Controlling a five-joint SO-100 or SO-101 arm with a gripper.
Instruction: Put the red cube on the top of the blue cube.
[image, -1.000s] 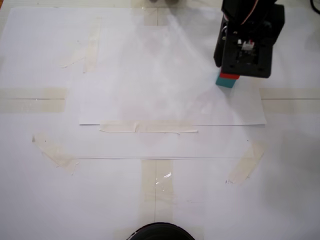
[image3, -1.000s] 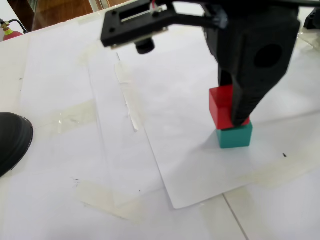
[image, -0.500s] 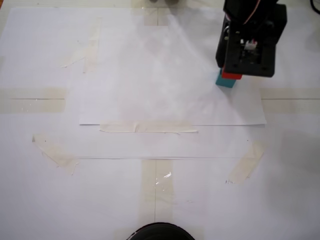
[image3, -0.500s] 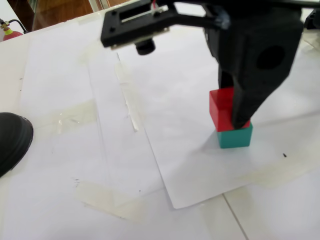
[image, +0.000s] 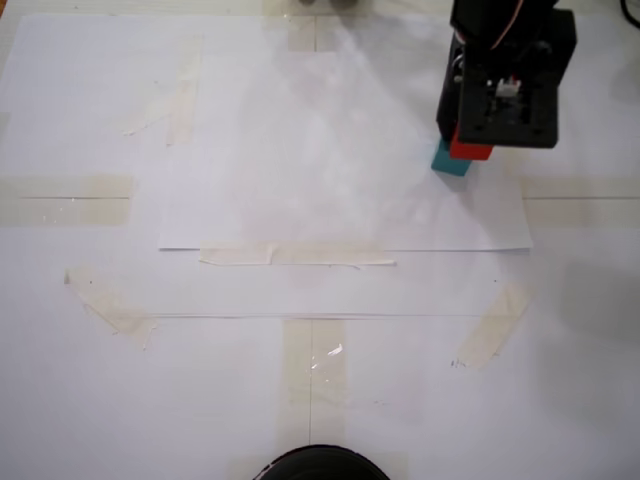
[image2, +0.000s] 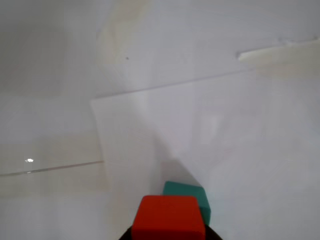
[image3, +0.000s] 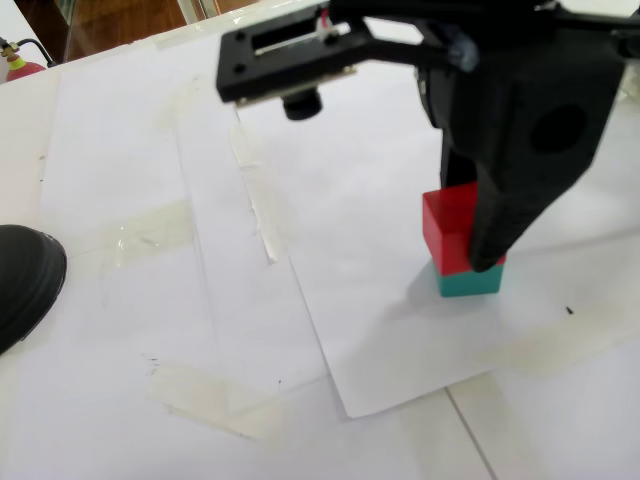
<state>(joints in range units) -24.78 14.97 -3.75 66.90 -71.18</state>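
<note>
The paper (image3: 330, 300) covers the table. The gripper (image3: 480, 245) is closed on the red cube (image3: 448, 225), which sits on the blue cube (image3: 468, 283) near the right edge of the paper in a fixed view (image: 300, 200).

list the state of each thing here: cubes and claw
red cube: sitting on the blue cube, held between the claw's fingers
blue cube: flat on the paper, under the red cube
claw: shut on the red cube, not released yet
</note>
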